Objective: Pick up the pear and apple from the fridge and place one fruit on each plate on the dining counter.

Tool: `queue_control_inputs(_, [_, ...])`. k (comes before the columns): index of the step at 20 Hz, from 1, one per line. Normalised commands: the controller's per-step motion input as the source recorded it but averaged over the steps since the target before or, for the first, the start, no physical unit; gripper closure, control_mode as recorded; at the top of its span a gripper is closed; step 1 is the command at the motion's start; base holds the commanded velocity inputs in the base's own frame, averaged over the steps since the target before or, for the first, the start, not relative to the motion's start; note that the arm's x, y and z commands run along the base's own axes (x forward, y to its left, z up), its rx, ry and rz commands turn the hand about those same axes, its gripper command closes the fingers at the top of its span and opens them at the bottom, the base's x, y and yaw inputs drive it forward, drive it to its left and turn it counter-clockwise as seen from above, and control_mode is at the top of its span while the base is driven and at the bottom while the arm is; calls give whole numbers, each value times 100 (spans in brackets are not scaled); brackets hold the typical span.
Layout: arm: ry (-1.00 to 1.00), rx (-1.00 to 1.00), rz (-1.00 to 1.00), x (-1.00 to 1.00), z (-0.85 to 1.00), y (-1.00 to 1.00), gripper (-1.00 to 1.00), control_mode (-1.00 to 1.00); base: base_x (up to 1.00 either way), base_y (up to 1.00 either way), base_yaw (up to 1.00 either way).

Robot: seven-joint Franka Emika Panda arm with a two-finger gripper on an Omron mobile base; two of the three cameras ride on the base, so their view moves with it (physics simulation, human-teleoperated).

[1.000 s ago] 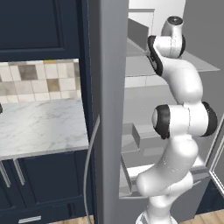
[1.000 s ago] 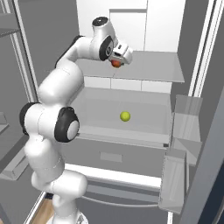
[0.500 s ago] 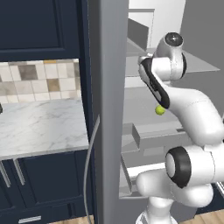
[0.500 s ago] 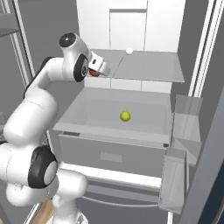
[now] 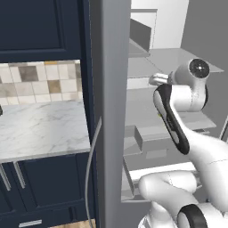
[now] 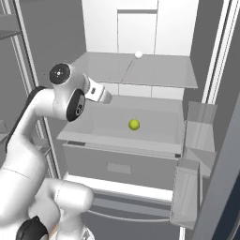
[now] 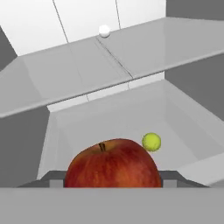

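A red apple [image 7: 113,164] sits low in the hand view, with my gripper [image 7: 113,178] shut on it and a dark finger at each side. Beyond it, the yellow-green pear [image 7: 151,142] lies on the fridge's lower glass shelf [image 7: 131,113]. From the right base view the pear [image 6: 134,124] rests mid-shelf inside the open fridge [image 6: 159,70], to the right of my wrist [image 6: 99,93]. The apple is hidden behind the arm in both base views. The plates and the dining counter are out of view.
A small white ball [image 6: 138,54] sits at the back of the upper shelf. Grey door bins [image 6: 196,140] stand at the right, and a drawer front [image 6: 122,166] lies under the lower shelf. The pale fridge door [image 5: 111,111] separates me from a marble wall counter [image 5: 40,124].
The arm has drawn back from the upper shelf, leftward and down in the right base view, carrying the apple. The pear and white ball have stayed put.
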Motion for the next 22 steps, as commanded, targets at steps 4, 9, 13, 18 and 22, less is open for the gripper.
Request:
queue_control_inputs(4, [0, 0, 2, -100, -50, 0, 100, -100, 0, 0, 0])
queue_control_inputs(9, [0, -2, 1, -93, -42, 5, 100, -100, 0, 0, 0])
queue_control_inputs(13, [0, 0, 0, 0, 0, 0, 100, 100, -79, 20, 0])
queue_control_inputs(18, [0, 0, 0, 0, 0, 0, 100, 100, -99, 8, -7])
queue_control_inputs(22, [0, 0, 0, 0, 0, 0, 100, 100, -94, 0, -44])
